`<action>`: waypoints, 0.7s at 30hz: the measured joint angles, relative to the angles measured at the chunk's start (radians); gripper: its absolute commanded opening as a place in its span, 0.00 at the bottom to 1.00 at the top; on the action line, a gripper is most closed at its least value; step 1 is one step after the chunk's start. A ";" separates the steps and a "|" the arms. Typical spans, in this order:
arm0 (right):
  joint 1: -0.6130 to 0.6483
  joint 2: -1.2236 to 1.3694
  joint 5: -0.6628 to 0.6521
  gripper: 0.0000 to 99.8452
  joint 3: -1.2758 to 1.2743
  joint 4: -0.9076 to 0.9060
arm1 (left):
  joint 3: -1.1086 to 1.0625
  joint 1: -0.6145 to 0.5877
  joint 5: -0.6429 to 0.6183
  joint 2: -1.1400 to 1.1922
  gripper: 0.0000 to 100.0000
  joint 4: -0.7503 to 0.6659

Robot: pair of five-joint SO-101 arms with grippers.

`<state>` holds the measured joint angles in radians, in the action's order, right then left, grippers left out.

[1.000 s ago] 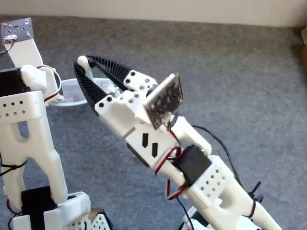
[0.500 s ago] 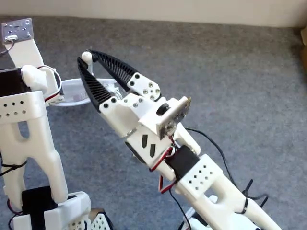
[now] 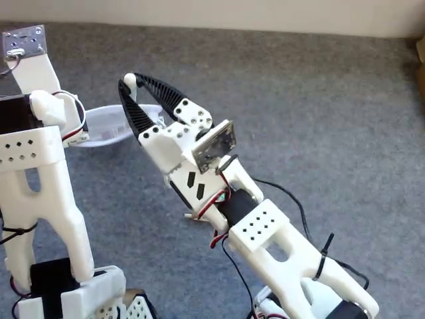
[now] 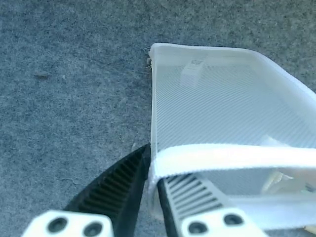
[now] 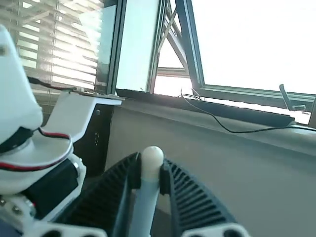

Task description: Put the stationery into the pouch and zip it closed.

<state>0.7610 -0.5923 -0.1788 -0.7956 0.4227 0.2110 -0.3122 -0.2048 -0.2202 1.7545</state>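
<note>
The pouch [image 4: 212,98] is translucent white mesh with a white zipper band, and it lies open on the grey carpet. My left gripper [image 4: 150,164] is shut on the near end of that band. Pale items [image 4: 281,180] show through the mesh, too vague to name. In the high view the pouch [image 3: 106,126] pokes out from behind the left arm [image 3: 40,159]. My right gripper [image 3: 129,82] hovers just right of the pouch, raised and pointing up and back. It is shut on a white round-tipped pen [image 3: 130,79]. The right gripper [image 5: 149,167] holds the pen [image 5: 150,157] upright between its black fingers.
Grey carpet [image 3: 319,100] stretches open to the right and back, up to a pale wall [image 3: 232,13]. Cables [image 3: 299,206] trail beside the right arm. The left arm's body [image 5: 29,153] stands close in the right wrist view, with a window [image 5: 247,44] behind it.
The right arm has swung its gripper slightly right and back with the pen, and its wrist has rolled. The left arm and pouch have stayed put.
</note>
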 measured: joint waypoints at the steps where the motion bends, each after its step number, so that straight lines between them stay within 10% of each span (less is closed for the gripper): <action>1: 0.000 0.000 -0.021 0.04 0.000 -0.021 | 0.000 0.000 0.000 0.000 0.00 0.000; 21: 0.012 -0.158 -0.025 0.17 0.169 -0.671 | 0.000 0.000 0.000 0.000 0.00 0.000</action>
<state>0.7733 -0.7503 -0.2033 -0.6268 -0.2478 0.2110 -0.3122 -0.2048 -0.2202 1.7545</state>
